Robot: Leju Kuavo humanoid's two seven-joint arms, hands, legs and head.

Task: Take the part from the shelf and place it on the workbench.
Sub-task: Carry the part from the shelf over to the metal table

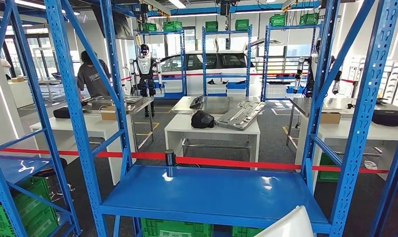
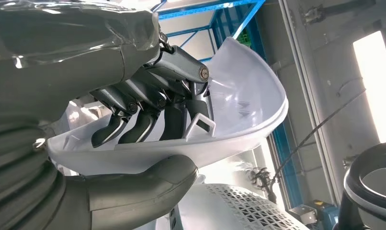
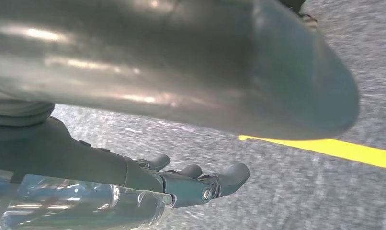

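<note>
At about five o'clock in the head view, a corner of the white part [image 1: 288, 224] pokes up over the front edge of the blue shelf [image 1: 212, 195]. The left wrist view explains it: the left hand [image 2: 157, 120] holds this curved white plastic shell, dark fingers [image 2: 148, 122] hooked inside the hollow and the thick thumb [image 2: 148, 184] pressed under its outer wall. So the part is off the shelf and in the robot's grasp, not yet on any bench.

The right hand [image 3: 196, 184] hangs over grey floor with a yellow line, fingers spread and holding nothing.

White workbenches stand beyond the rack: one at twelve o'clock [image 1: 212, 129] already carrying a dark bag and a grey panel, another at two o'clock [image 1: 335, 131]. A red tape runs across between rack and benches.

To carry this well, I would keep the pinch firm, since the smooth shell could slide off the thumb. Lift it clear of the shelf's front lip and blue uprights before turning, then lower it level onto a bare patch of bench.
</note>
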